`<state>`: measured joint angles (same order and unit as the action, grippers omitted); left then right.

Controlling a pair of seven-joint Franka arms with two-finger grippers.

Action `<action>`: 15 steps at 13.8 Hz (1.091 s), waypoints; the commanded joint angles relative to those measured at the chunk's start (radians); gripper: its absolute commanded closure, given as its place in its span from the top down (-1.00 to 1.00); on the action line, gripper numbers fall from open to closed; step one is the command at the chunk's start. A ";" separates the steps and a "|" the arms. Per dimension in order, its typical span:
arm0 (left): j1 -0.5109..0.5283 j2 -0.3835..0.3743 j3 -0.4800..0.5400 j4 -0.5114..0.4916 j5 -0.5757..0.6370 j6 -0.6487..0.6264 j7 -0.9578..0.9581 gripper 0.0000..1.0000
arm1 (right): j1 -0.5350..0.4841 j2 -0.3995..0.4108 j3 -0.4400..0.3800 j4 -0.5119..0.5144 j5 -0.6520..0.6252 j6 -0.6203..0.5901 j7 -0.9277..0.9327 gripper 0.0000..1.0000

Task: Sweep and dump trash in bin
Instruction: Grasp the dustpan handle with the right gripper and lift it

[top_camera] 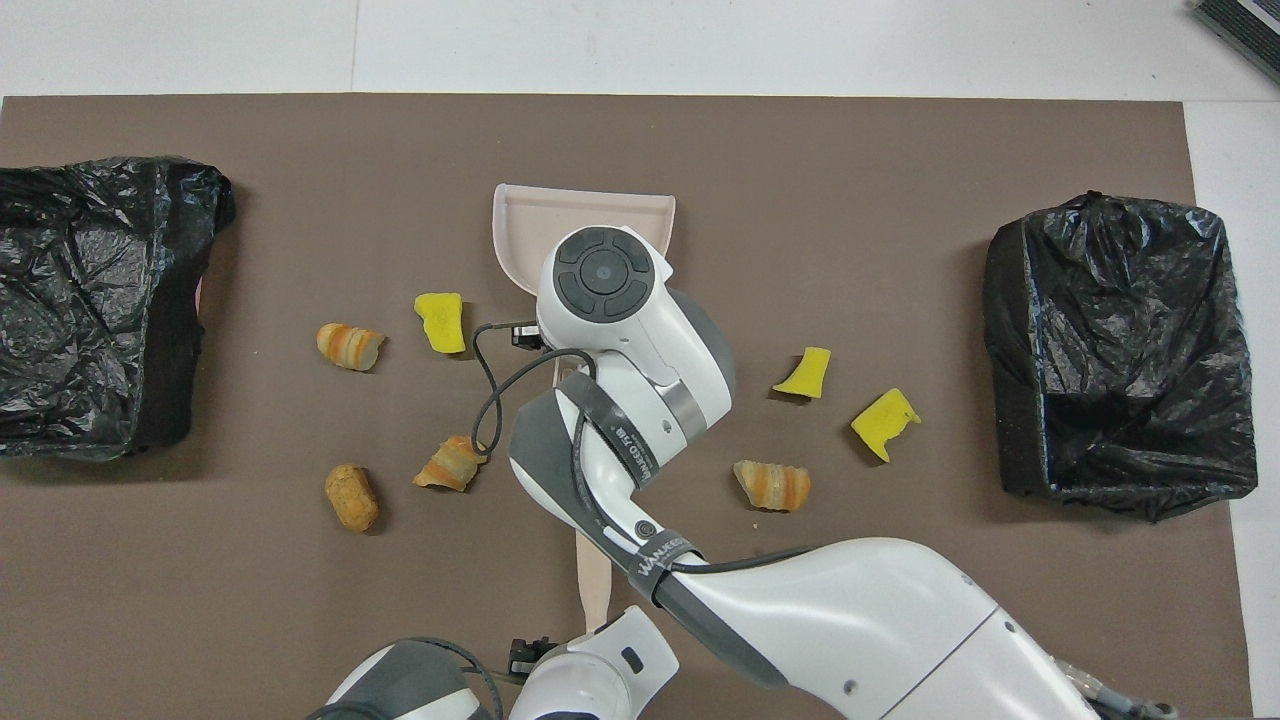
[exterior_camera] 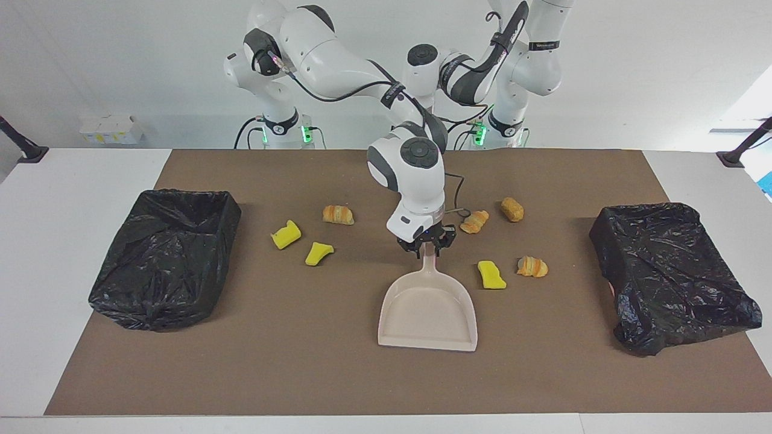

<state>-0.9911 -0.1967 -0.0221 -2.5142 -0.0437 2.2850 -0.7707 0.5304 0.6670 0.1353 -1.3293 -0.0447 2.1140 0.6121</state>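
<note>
Two bins (exterior_camera: 166, 259) (exterior_camera: 672, 274) flank the desk (exterior_camera: 72, 199). Trash (exterior_camera: 491, 274) lies scattered beside the right hand (exterior_camera: 427, 248), which pinches the dustpan (exterior_camera: 428, 313) handle. Left hand's fingers unclear.

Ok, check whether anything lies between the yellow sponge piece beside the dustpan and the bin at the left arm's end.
Yes: a croissant piece lies between them, close beside the sponge piece toward that bin. Nothing else shows on that stretch. The right hand grips the dustpan handle.
</note>
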 commanded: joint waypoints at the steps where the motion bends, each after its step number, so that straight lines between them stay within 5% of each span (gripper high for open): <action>1: -0.023 0.010 0.017 -0.011 -0.007 0.022 -0.019 0.82 | -0.004 0.002 0.006 0.013 -0.061 -0.012 0.000 -1.00; 4: -0.023 0.008 0.016 -0.011 -0.007 0.016 -0.025 0.44 | -0.032 -0.036 0.007 -0.002 -0.055 -0.038 -0.099 -1.00; 6: -0.023 0.008 0.016 -0.011 -0.008 0.013 -0.064 -0.27 | -0.052 -0.052 0.007 -0.002 -0.056 -0.075 -0.165 -1.00; 9: -0.021 0.013 0.019 0.002 -0.008 0.002 -0.064 -1.00 | -0.081 -0.098 0.007 -0.025 -0.049 -0.104 -0.293 -1.00; 12: 0.005 0.013 0.024 0.029 -0.007 -0.044 -0.048 -1.00 | -0.147 -0.185 0.009 -0.100 -0.043 -0.135 -0.512 -1.00; 15: 0.135 0.010 0.028 0.148 -0.004 -0.224 -0.048 -1.00 | -0.203 -0.246 0.007 -0.140 -0.041 -0.241 -0.777 -1.00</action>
<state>-0.9422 -0.1828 0.0038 -2.4488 -0.0438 2.1740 -0.8238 0.3609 0.4939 0.1328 -1.3922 -0.0818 1.9121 -0.0195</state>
